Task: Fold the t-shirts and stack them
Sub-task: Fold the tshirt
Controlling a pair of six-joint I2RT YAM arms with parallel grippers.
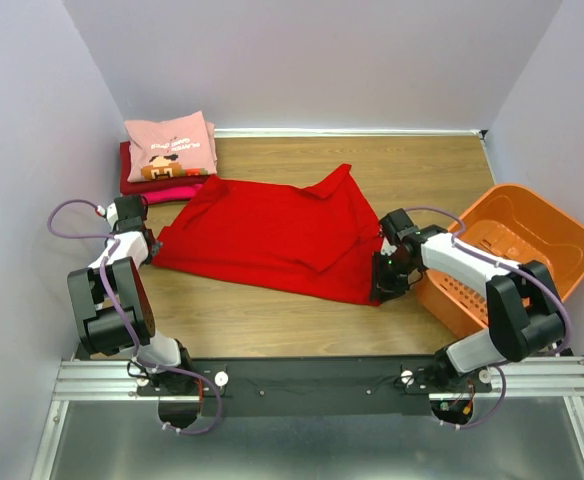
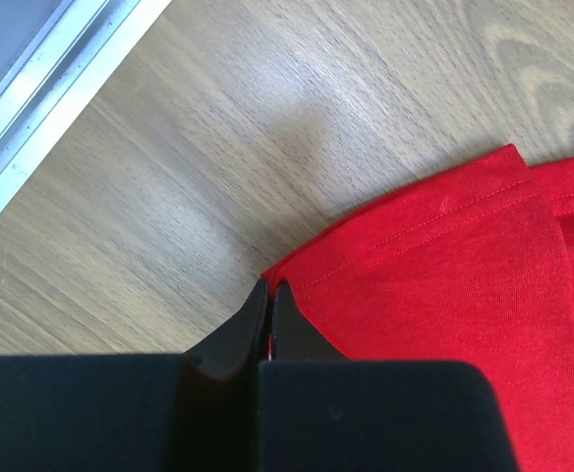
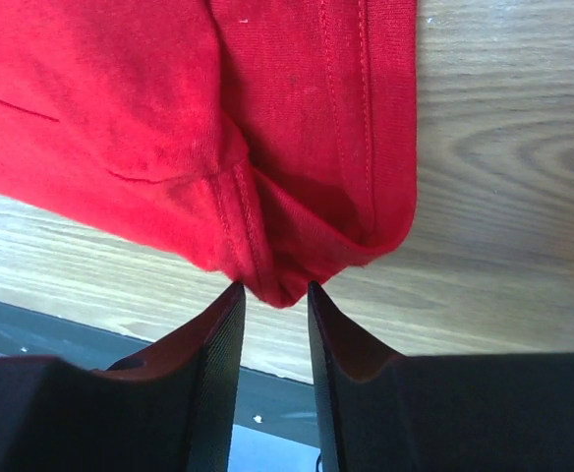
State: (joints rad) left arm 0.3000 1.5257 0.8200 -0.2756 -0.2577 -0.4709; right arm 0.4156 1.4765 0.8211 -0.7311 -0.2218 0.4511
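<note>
A plain bright red t-shirt (image 1: 272,235) lies spread on the wooden table, its top right part folded over. My left gripper (image 1: 148,252) is at its near left corner, and in the left wrist view the gripper (image 2: 269,287) is shut on the edge of the red t-shirt (image 2: 444,295). My right gripper (image 1: 382,285) is at the shirt's near right corner. In the right wrist view the gripper (image 3: 273,287) is open, with the bunched corner of the red t-shirt (image 3: 169,118) between its fingertips. A folded light pink t-shirt (image 1: 170,145) with a print tops a stack of dark red and magenta ones (image 1: 172,190) at the back left.
An orange plastic basket (image 1: 517,250) stands tilted at the right, touching the right arm. Purple walls close in the table on three sides. Bare wood (image 1: 272,320) lies between the shirt and the arm bases.
</note>
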